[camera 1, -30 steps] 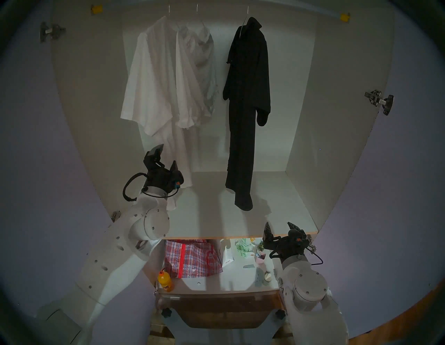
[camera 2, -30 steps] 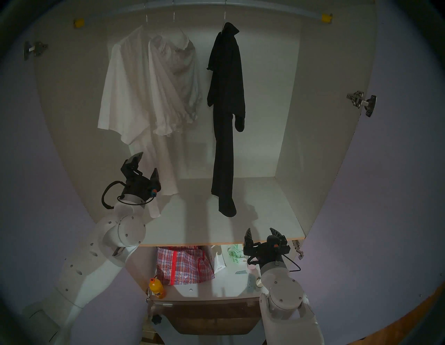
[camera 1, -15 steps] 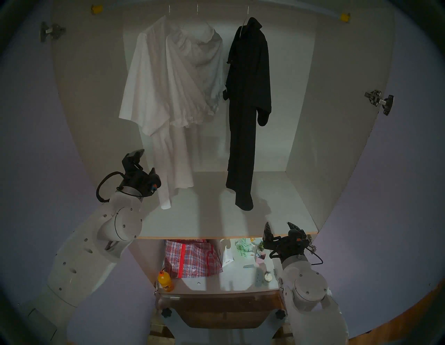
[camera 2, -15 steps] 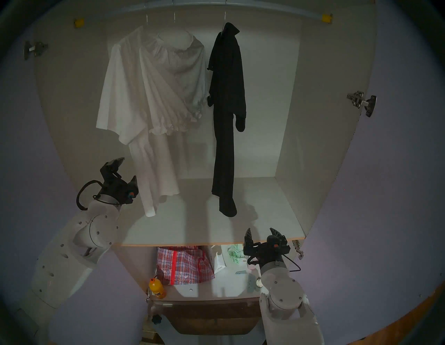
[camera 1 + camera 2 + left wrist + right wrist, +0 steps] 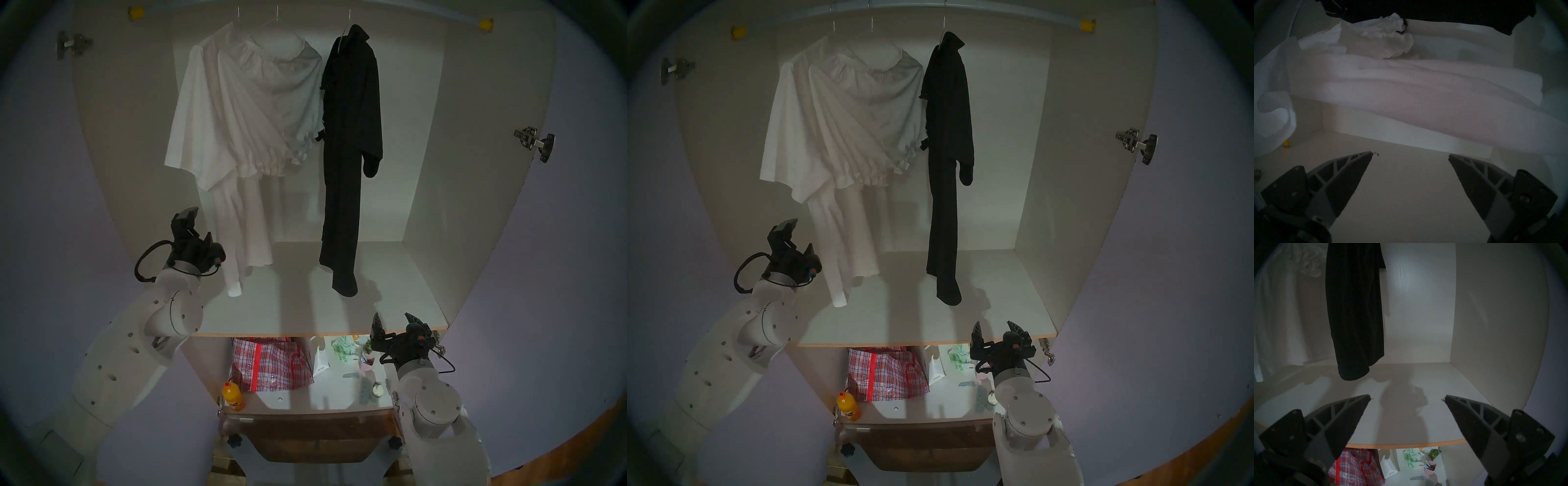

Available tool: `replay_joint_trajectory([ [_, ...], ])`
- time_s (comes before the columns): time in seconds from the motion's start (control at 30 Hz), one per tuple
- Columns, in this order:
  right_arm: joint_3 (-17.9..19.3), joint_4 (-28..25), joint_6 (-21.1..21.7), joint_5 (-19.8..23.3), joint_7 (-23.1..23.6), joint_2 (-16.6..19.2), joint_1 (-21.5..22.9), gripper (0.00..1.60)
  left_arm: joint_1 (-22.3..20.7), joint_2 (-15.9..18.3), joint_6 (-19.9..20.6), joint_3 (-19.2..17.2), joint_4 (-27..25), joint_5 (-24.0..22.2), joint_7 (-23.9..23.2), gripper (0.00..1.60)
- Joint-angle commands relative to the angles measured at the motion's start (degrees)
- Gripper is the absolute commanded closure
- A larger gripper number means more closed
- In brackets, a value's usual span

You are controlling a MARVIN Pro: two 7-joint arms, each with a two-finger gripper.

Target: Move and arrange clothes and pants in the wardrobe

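Observation:
Three clothes hang on wire hangers from the wardrobe (image 5: 424,142) rail (image 5: 486,24). The large white shirt (image 5: 200,129) is at the left, and the frilly white blouse (image 5: 271,112) overlaps it. The blouse's right cuff touches the long black garment (image 5: 351,135). My left gripper (image 5: 196,227) is open and empty, just left of the shirt's lower hem; in the left wrist view, the left gripper (image 5: 1410,154) faces the shirt (image 5: 1423,95). My right gripper (image 5: 393,319) is open and empty at the shelf's (image 5: 305,305) front right edge, below the black garment (image 5: 1354,310).
Under the shelf stand a red plaid bag (image 5: 268,363), an orange bottle (image 5: 233,397), a white paper bag (image 5: 320,361) and a pink cup (image 5: 367,362). The lilac doors (image 5: 559,271) stand open on both sides, with steel hinges (image 5: 534,142).
My left gripper has drawn back to the left, away from the white shirt. The blouse has swung round and spread right until it meets the black garment. The right arm has not moved.

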Motion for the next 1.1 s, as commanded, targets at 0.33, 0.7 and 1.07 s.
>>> replay_joint_trajectory([
  [0.33,-0.11,-1.23,-0.35,0.06,0.03,-0.17,0.63,0.00,-15.91,-12.15,0.04,3.24,18.07,6.40,3.25,0.00],
  [0.7,-0.09,-1.30,-0.35,0.06,0.06,-0.20,0.61,0.00,-28.73,-22.22,-4.38,-3.07,30.61,2.43,6.28,0.00],
  [1.07,-0.08,-1.43,-0.30,0.06,0.07,-0.24,0.54,0.00,-31.47,-29.65,-9.71,-5.09,31.93,-5.33,1.50,0.00],
])
